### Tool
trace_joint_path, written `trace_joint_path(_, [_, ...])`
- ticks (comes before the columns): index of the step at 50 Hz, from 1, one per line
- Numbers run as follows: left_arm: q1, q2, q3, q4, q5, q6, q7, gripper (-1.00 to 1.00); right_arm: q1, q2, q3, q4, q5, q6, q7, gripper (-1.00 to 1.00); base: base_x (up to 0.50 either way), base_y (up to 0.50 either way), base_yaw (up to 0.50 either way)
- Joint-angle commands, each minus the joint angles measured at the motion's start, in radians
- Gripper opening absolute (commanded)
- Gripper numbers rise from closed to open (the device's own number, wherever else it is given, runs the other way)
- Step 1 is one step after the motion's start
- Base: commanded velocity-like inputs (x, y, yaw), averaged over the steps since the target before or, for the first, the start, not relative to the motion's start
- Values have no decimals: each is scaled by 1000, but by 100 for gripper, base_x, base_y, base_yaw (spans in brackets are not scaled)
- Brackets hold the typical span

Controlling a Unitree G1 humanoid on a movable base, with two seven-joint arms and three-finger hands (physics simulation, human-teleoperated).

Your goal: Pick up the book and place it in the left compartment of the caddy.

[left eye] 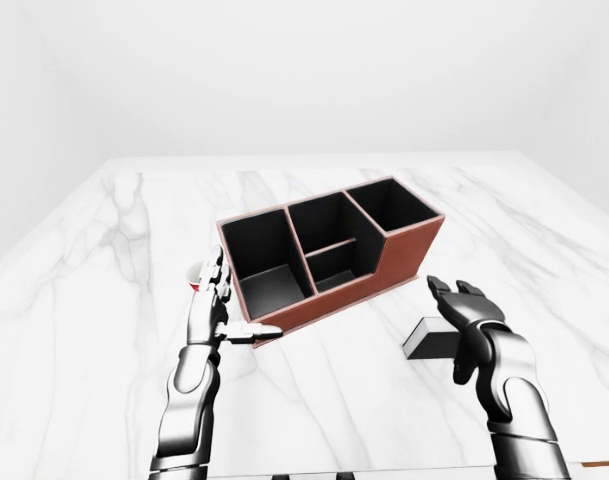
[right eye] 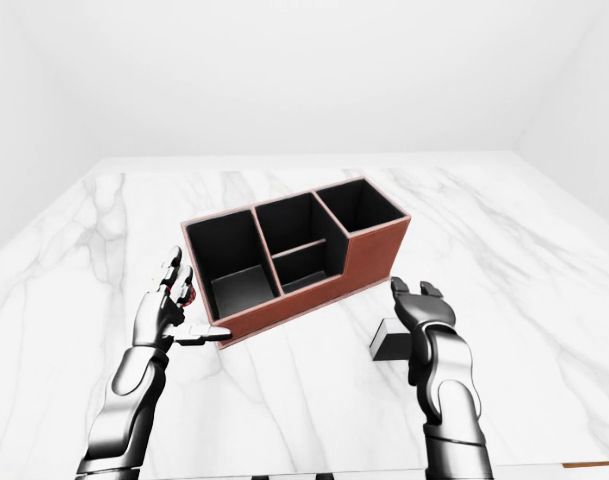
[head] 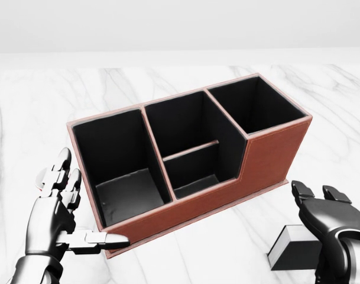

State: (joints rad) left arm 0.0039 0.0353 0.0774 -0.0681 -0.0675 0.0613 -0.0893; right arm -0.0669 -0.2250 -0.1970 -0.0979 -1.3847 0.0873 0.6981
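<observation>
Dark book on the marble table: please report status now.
Right hand open above dark flat book, no grasp. Left hand open beside brown leather caddy. Left compartment empty, nothing in the way.

Glossy chrome-grey segmented arms, each hand three-fingered: left hand (head: 58,204), right hand (head: 328,214) darker

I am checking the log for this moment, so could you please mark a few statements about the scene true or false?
1. The book lies on the table, outside the caddy. True.
2. The right hand grips the book. False: its fingers are open above it.
3. The left compartment holds a book. False: it is empty.
4. The left hand is open beside the caddy's left end. True.
</observation>
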Motion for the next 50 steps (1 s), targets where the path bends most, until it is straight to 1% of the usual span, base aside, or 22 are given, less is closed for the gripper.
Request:
trace_joint_path(1, [3,-1,-2,-4,2,0,0,100,-40,-11,28,130,-59,0,0,100,0,0,0])
trace_joint_path(2, [3,-1,-2,1,2,-4,0,100,-62,-14,37,190,-73,0,0,100,0,0,0])
trace_joint_path(8, [4,-1,-2,-4,3,-1,0,100,-92,-26,58,277,-73,0,0,100,0,0,0])
trace_joint_path(10, [4,-1,-3,-2,4,-2,0,100,-104,-32,69,329,-73,0,-15,100,0,0,0])
trace_joint_path(11, [3,-1,-3,-1,5,-3,1,100,-109,-31,71,339,-64,0,-26,73,0,0,0])
trace_joint_path(12, [2,-1,-3,1,5,-4,0,100,-113,-32,74,348,-57,0,-37,-100,0,0,0])
trace_joint_path(15, [1,-1,-3,6,6,-7,1,100,-110,-36,84,363,-55,0,-53,-100,0,0,0])
trace_joint_path(31, [2,-2,-5,9,11,-12,0,100,-82,-31,84,302,-66,0,-35,-100,0,0,0])
trace_joint_path(36, [2,-2,-4,7,8,-10,1,100,-59,-24,84,234,-89,0,0,-100,0,0,0])
trace_joint_path(45, [3,1,2,-12,2,5,-2,100,-21,11,83,96,-172,0,0,-100,0,0,0])
trace_joint_path(50, [-3,10,19,-28,-14,26,-13,100,-14,47,95,-26,-252,0,0,-100,0,0,0])
